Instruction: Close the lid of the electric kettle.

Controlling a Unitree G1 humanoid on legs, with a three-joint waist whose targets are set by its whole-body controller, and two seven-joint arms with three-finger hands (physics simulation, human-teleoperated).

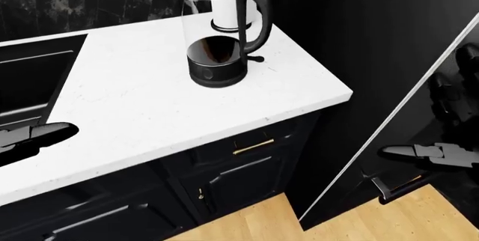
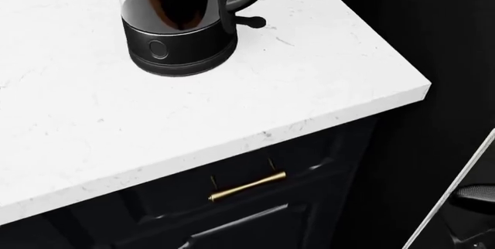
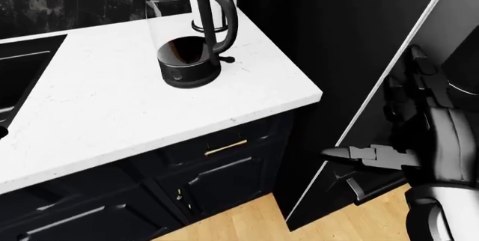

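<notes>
The electric kettle (image 1: 217,64) stands near the right end of the white counter (image 1: 135,112). It has a clear glass body, a black base, a black loop handle (image 1: 254,16) and a steel top band. The top edge of both eye views cuts off the lid, so I cannot tell how it stands. The head view shows only the kettle's base (image 2: 174,43) and lower handle. My left hand (image 1: 41,135) hovers low at the left over the counter's near edge, fingers stretched out, open and empty. My right hand (image 3: 389,126) hangs open beside the dark cabinet, well right of and below the kettle.
A black sink (image 1: 30,78) is sunk into the counter at the left. Behind the kettle stands a white cylinder (image 1: 228,11). Dark drawers with a brass pull (image 2: 248,186) sit below the counter. A tall black panel (image 1: 389,44) rises on the right over the wooden floor (image 1: 247,227).
</notes>
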